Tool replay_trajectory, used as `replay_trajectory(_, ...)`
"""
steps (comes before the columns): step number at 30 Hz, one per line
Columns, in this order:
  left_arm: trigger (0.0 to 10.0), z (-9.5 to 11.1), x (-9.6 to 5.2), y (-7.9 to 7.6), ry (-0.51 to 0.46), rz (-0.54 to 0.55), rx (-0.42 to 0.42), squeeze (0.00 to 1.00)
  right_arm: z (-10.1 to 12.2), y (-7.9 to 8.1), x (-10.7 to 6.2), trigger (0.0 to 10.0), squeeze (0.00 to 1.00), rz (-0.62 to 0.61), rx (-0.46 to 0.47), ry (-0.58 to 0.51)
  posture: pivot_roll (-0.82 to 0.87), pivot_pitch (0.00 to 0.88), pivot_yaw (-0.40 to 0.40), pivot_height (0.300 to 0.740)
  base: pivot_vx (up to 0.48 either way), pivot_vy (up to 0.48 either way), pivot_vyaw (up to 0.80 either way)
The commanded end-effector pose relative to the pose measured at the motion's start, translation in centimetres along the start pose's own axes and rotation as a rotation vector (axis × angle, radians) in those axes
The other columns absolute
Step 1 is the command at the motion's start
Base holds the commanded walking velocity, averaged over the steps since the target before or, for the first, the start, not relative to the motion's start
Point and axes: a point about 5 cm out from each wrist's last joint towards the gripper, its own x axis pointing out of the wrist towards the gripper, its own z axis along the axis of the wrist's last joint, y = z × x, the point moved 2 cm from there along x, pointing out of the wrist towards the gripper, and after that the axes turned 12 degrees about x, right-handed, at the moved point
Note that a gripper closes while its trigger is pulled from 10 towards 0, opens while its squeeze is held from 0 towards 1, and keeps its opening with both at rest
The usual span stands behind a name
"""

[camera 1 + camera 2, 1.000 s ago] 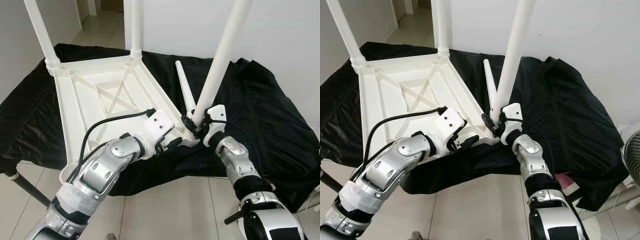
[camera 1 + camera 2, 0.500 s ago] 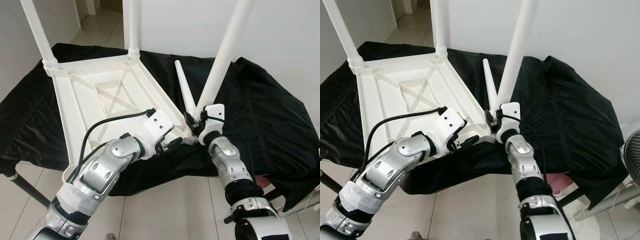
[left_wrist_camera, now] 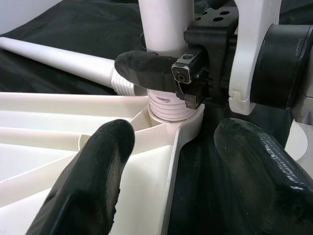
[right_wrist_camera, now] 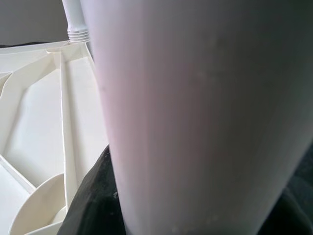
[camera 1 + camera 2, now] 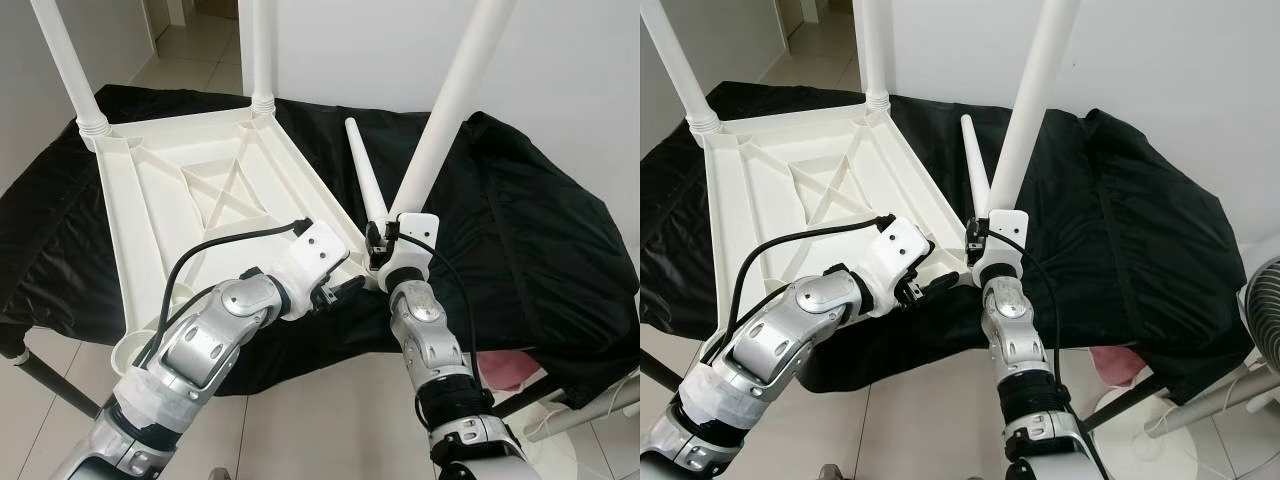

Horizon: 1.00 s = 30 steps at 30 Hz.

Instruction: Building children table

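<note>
While 3 legs (image 5: 448,110) stand socketed, 1 spare leg (image 5: 362,172) lies loose (tabletop (image 5: 190,210) upturned).

An upturned children's table (image 5: 190,200) lies on the cloth-covered tabletop (image 5: 540,240), two legs standing at its far corners. A loose leg (image 5: 365,180) lies right of it, behind the near-right corner's tilted leg (image 5: 445,110).

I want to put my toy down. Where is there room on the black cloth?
The cloth is bare to the right of the tilted leg. It is crowded at the tabletop corner, with both claws and the loose leg.
</note>
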Motion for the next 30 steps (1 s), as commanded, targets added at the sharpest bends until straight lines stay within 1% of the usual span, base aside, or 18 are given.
replay_trajectory(1, 10.0, 0.1, 0.1, -0.9, -0.017, -0.082, 0.013, 0.0, -0.8, -0.3, -0.4, 10.0, 0.0, -0.017, 0.017, 0.04, 0.02, 0.034, -0.075, 0.74, 0.0, 0.0, 0.0)
replay_trajectory(8, 10.0, 0.1, 0.1, -0.9, -0.017, -0.079, 0.013, 0.0, -0.6, -0.4, -0.5, 10.0, 0.0, 0.003, 0.002, 0.033, 0.02, 0.027, -0.075, 0.74, 0.0, 0.0, 0.0)
replay_trajectory(9, 10.0, 0.1, 0.1, -0.9, -0.017, -0.079, 0.014, 0.0, -0.5, -0.4, -0.6, 10.0, 0.42, 0.012, 0.0, 0.024, 0.02, 0.026, -0.074, 0.74, 0.0, 0.0, 0.0)
replay_trajectory(10, 10.0, 0.1, 0.1, -0.9, -0.017, -0.08, 0.014, 0.0, -0.3, -0.4, -0.7, 10.0, 1.0, 0.029, -0.001, 0.012, 0.01, 0.026, -0.073, 0.74, 0.0, 0.0, 0.0)
replay_trajectory(15, 10.0, 0.1, 0.1, -0.9, -0.017, -0.081, 0.015, 0.0, 0.1, -0.6, -0.9, 10.0, 1.0, 0.051, -0.007, -0.004, 0.02, 0.026, -0.074, 0.74, 0.0, 0.0, 0.0)
replay_trajectory(19, 10.0, -0.3, -0.2, -0.4, 0.002, -0.065, 0.025, 0.0, 0.9, -1.9, -1.5, 10.0, 1.0, 0.133, -0.017, -0.01, 0.01, 0.026, -0.072, 0.74, 0.0, 0.0, 0.0)
replay_trajectory(20, 10.0, -0.3, -0.2, -0.4, 0.002, -0.065, 0.025, 0.0, 0.9, -1.9, -1.5, 10.0, 1.0, 0.133, -0.017, -0.01, 0.01, 0.026, -0.072, 0.74, 0.0, 0.0, 0.0)
replay_trajectory(22, 10.0, -0.5, -0.3, -0.3, 0.006, -0.061, 0.026, 0.0, 1.0, -2.2, -1.7, 10.0, 1.0, 0.17, -0.021, -0.003, 0.01, 0.027, -0.069, 0.74, 0.0, 0.0, 0.0)
replay_trajectory(23, 10.0, -0.5, -0.3, -0.1, 0.007, -0.06, 0.026, 0.0, 1.1, -2.5, -1.8, 10.0, 0.05, 0.199, -0.025, -0.001, 0.01, 0.027, -0.069, 0.74, 0.0, 0.0, 0.0)
replay_trajectory(24, 10.0, -0.6, -0.4, 0.0, 0.009, -0.058, 0.027, 0.0, 1.2, -2.6, -1.8, 10.0, 0.05, 0.218, -0.029, 0.0, 0.01, 0.027, -0.069, 0.74, 0.0, 0.0, 0.0)
replay_trajectory(25, 10.0, -0.6, -0.4, 0.1, 0.011, -0.055, 0.028, 0.0, 1.4, -2.8, -1.9, 10.0, 0.0, 0.246, -0.033, -0.001, 0.01, 0.028, -0.065, 0.74, 0.0, 0.0, 0.0)
replay_trajectory(26, 10.0, -0.6, -0.4, 0.1, 0.011, -0.055, 0.028, 0.0, 1.4, -2.8, -1.9, 10.0, 0.0, 0.246, -0.033, -0.001, 0.01, 0.028, -0.065, 0.74, 0.0, 0.0, 0.0)
replay_trajectory(27, 10.0, -0.7, -0.5, 0.3, 0.015, -0.051, 0.029, 0.0, 1.5, -2.9, -2.0, 10.0, 0.0, 0.283, -0.042, 0.004, 0.01, 0.029, -0.063, 0.74, 0.0, 0.0, 0.0)
replay_trajectory(30, 10.0, -0.7, -0.5, 0.4, 0.015, -0.049, 0.03, 0.0, 1.4, -3.1, -2.1, 10.0, 0.0, 0.308, -0.051, 0.011, 0.01, 0.029, -0.063, 0.74, 0.0, 0.0, 0.0)
